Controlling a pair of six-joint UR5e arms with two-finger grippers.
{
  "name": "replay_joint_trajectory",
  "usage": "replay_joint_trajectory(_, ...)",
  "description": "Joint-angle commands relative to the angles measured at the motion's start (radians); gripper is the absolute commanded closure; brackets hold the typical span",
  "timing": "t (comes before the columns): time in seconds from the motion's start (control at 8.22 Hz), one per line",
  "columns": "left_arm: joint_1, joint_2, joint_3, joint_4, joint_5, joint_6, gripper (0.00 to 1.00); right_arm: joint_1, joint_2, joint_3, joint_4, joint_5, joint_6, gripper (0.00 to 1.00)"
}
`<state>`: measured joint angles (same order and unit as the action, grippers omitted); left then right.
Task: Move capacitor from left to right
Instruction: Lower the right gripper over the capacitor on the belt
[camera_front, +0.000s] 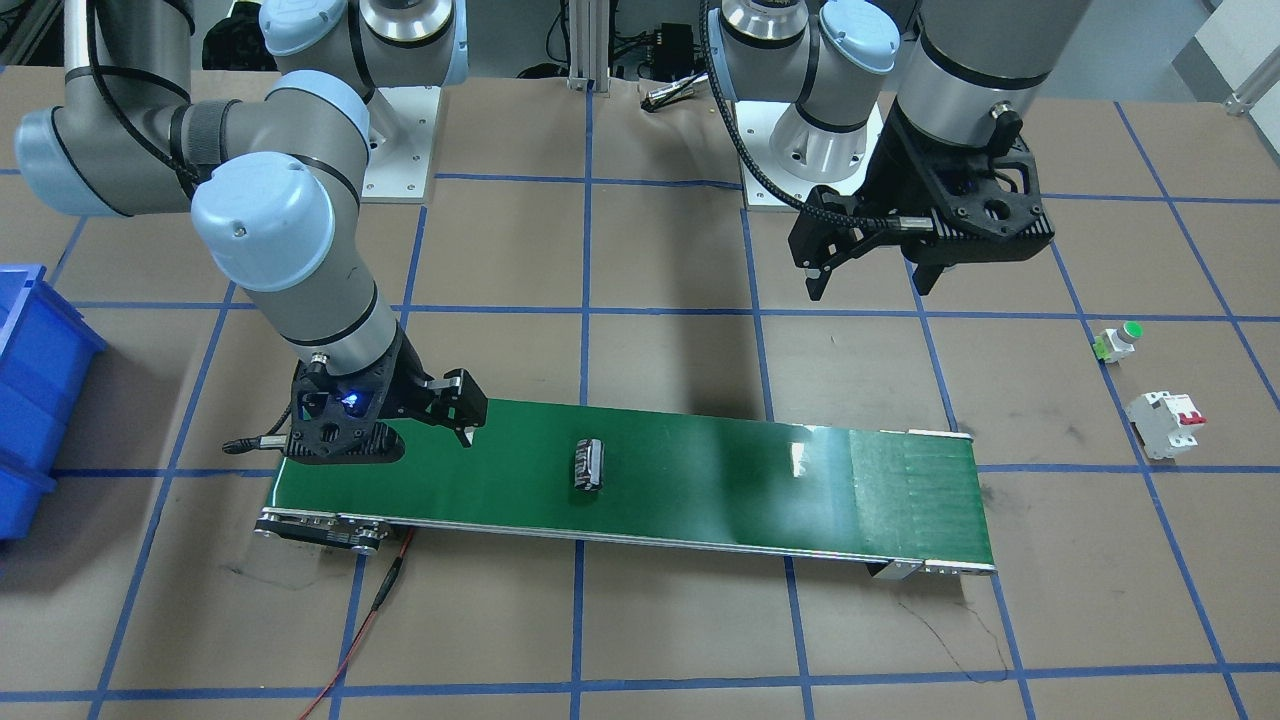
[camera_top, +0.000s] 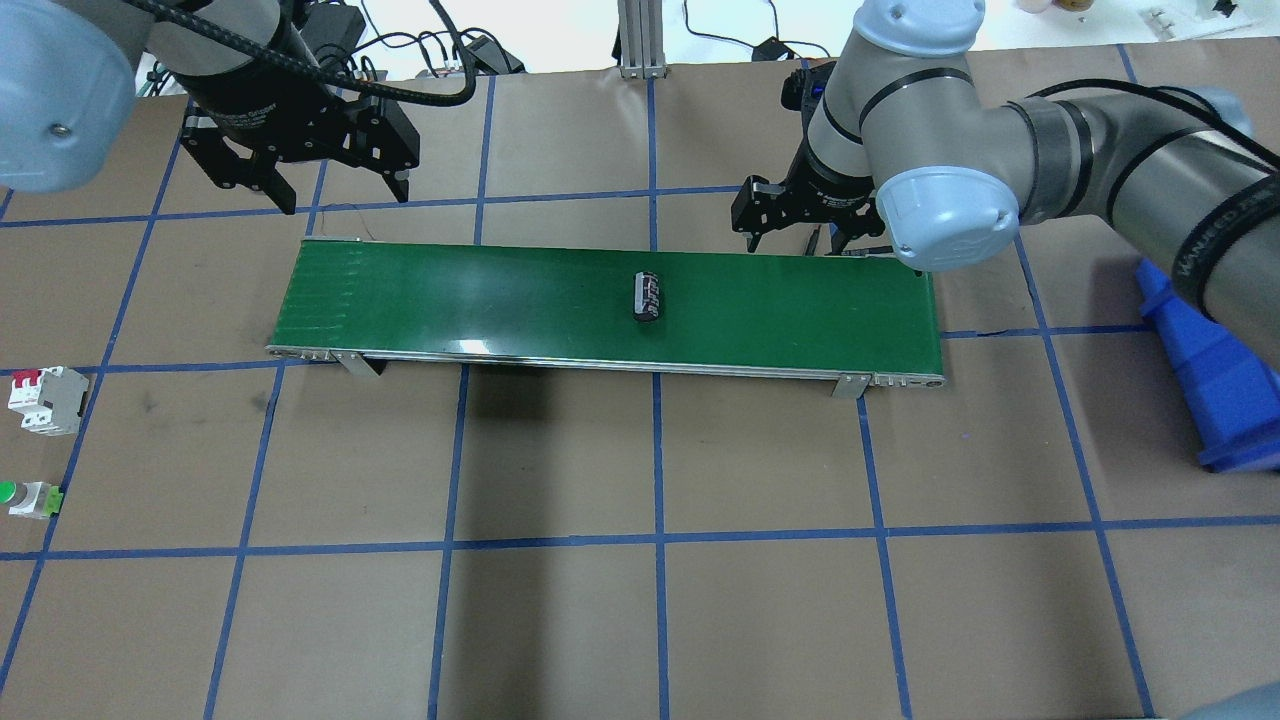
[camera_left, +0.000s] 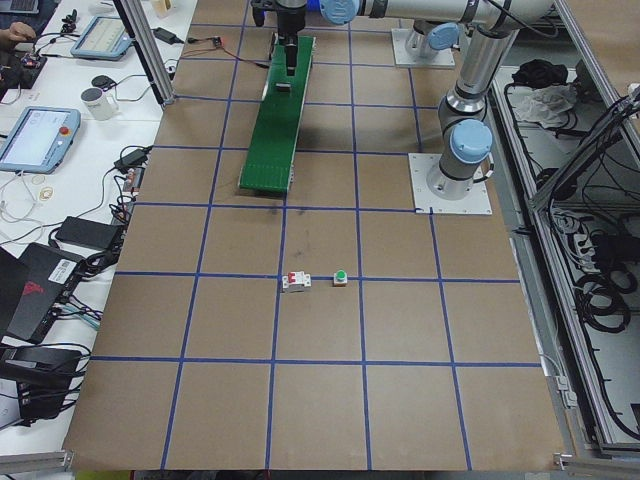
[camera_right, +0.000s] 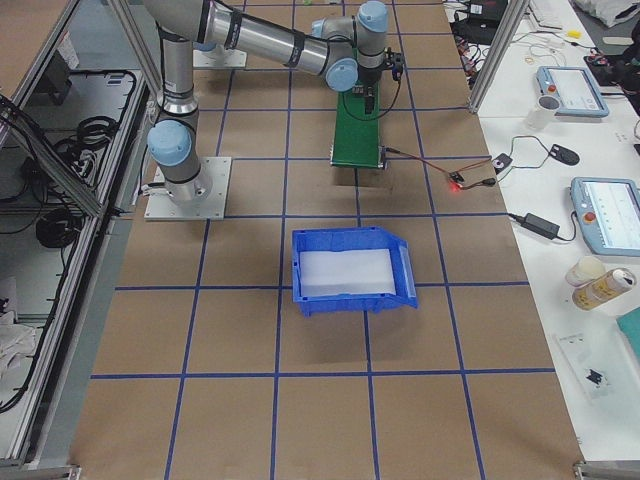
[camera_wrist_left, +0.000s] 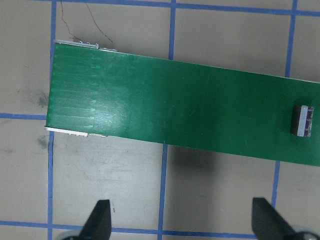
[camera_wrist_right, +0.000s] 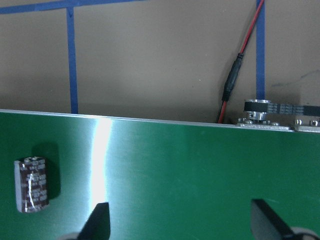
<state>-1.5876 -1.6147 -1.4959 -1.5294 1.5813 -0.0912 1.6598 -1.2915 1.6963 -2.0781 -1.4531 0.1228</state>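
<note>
The capacitor (camera_front: 588, 465), a small black cylinder with silvery markings, lies on its side near the middle of the green conveyor belt (camera_front: 720, 475). It also shows in the overhead view (camera_top: 647, 297), the left wrist view (camera_wrist_left: 302, 120) and the right wrist view (camera_wrist_right: 32, 185). My left gripper (camera_top: 340, 190) is open and empty, high above the belt's left part (camera_front: 870, 285). My right gripper (camera_top: 795, 240) is open and empty, low over the belt's right part (camera_wrist_right: 182, 225), a short way from the capacitor.
A white circuit breaker (camera_top: 45, 400) with red switches and a green-topped push button (camera_top: 30, 497) sit on the table at my far left. A blue bin (camera_top: 1210, 380) stands at my right. A red wire (camera_front: 370, 610) runs from the belt's right end.
</note>
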Motion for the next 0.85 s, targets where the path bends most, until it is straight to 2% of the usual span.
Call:
replay_joint_trajectory(0.0,0.001,0.016,0.0,-0.005,0.002,0.002,0.0,0.001,0.003,0.002,-0.028,-0.006,0.004,0.0)
replay_joint_trajectory(0.36,0.001,0.004,0.0,0.0,0.002,0.004,0.0,0.001,0.021,0.029,-0.025,0.005,0.064,0.0)
replay_joint_trajectory(0.49,0.001,0.007,-0.001,0.0,0.002,0.004,0.0,0.0,0.026,0.049,-0.026,0.046,0.069,0.02)
replay_joint_trajectory(0.73,0.001,0.004,-0.003,0.0,0.002,0.004,0.0,-0.008,0.037,0.056,-0.023,0.059,0.087,0.01)
